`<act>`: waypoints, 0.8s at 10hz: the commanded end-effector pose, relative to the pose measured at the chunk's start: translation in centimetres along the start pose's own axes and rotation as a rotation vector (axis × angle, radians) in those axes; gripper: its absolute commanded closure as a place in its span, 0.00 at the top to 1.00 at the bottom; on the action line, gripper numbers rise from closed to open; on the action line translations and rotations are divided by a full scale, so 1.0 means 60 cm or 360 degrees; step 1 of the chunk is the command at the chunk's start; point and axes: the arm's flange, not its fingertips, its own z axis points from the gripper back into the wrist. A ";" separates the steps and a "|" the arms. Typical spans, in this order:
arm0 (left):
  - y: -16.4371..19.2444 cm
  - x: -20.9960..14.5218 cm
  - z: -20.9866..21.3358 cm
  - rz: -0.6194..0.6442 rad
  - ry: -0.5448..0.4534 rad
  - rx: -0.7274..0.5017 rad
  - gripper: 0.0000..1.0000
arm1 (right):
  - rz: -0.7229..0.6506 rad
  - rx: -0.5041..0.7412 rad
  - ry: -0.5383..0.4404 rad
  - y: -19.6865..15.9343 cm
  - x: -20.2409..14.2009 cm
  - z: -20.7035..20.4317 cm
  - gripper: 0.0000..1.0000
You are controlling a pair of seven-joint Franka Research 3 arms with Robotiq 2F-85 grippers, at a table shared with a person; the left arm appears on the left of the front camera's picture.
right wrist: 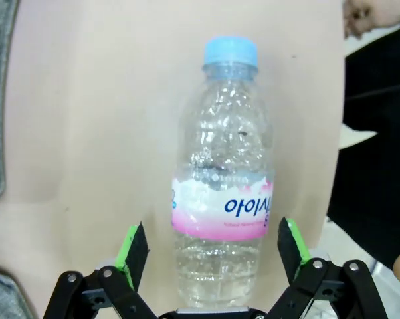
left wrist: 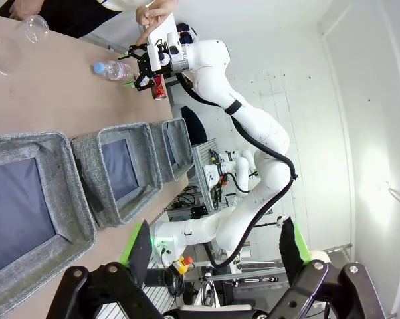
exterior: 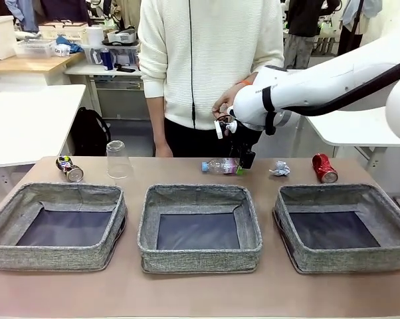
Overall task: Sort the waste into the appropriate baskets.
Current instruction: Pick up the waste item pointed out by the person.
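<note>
The right tool (right wrist: pixel 212 232), released and empty, hangs over the clear plastic bottle (right wrist: pixel 223 166) lying on the bench (exterior: pixel 200 292) just beyond the middle basket (exterior: pixel 199 193); light, thin-walled and probably slick, it wants a gentle pinch across its labelled belly.

Left basket (exterior: pixel 54 256), middle basket (exterior: pixel 200 259) and right basket (exterior: pixel 353 260) stand in a row on the desk (exterior: pixel 200 292). Behind them, left to right, lie left can (exterior: pixel 69 169), cup (exterior: pixel 118 159), bottle (exterior: pixel 220 166), paper ball (exterior: pixel 280 169) and right can (exterior: pixel 324 167).
</note>
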 end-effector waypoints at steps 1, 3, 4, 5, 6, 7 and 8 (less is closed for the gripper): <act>-0.003 0.002 0.000 -0.0035 -0.0010 -0.0035 1.00 | 0.0003 0.0040 0.0052 -0.017 0.002 0.000 1.00; -0.003 0.002 0.000 -0.0035 -0.0010 -0.0035 1.00 | 0.0025 0.0067 0.0101 -0.016 0.005 -0.008 0.40; -0.003 0.002 0.000 -0.0035 -0.0010 -0.0035 1.00 | 0.0041 0.0091 0.0104 -0.015 0.005 -0.008 0.40; -0.003 0.002 0.000 -0.0035 -0.0010 -0.0035 1.00 | 0.0040 0.0106 0.0122 -0.013 0.005 -0.010 0.00; -0.003 0.002 0.000 -0.0035 -0.0010 -0.0035 1.00 | 0.0039 0.0111 0.0119 -0.012 0.004 -0.012 0.38; -0.003 0.002 0.000 -0.0035 -0.0010 -0.0035 1.00 | 0.0023 0.0116 0.0132 -0.011 0.002 -0.011 0.00; -0.003 0.002 0.000 -0.0035 -0.0010 -0.0035 1.00 | 0.0010 0.0110 0.0129 -0.009 0.001 -0.008 0.00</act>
